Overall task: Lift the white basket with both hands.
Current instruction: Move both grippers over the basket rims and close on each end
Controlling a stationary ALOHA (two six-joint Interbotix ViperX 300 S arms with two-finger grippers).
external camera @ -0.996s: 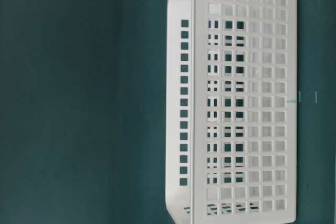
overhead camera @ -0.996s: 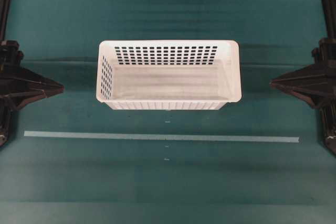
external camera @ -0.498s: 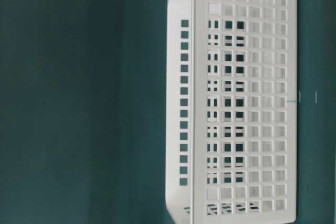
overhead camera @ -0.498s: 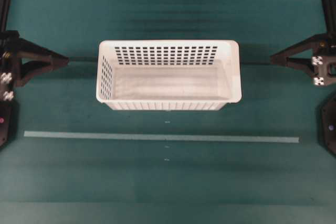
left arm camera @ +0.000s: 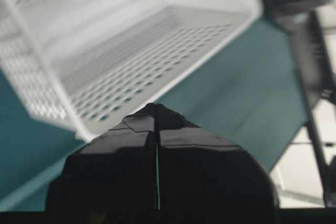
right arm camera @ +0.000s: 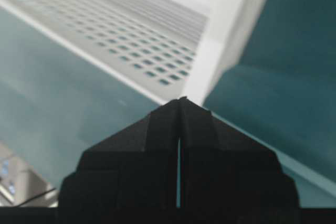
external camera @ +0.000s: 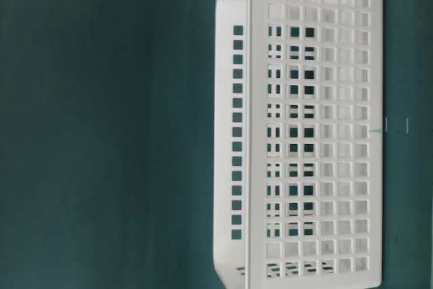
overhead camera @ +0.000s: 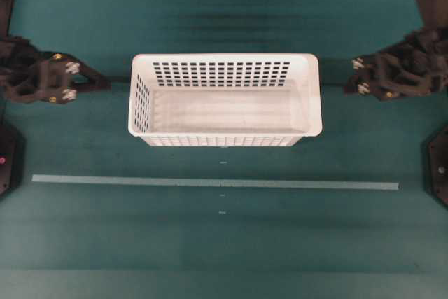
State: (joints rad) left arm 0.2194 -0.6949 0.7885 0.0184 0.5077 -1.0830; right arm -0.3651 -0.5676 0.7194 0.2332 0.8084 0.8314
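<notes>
basket: the white basket (overhead camera: 225, 99) sits flat mid-worktop (overhead camera: 224, 243), unmoved, empty
left end effector (overhead camera: 105, 85): clenched, holding nothing; has swung in from left edge, tip now near basket's left wall, not touching
right end effector (overhead camera: 348, 86): clenched, empty; moved in likewise, near right wall
status: approach phase, no grasp yet; jaws likely need opening

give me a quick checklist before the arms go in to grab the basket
1. White basket upright on the table, nothing inside: ok.
2. Left gripper beside the left end, not touching: ok.
3. Right gripper beside the right end, not touching: ok.
4. Jaws open for the rim: not ok, both shut.
5. Both grippers about level with each other across the basket: ok.
6. Gripper height against the rim: cannot tell.
</notes>
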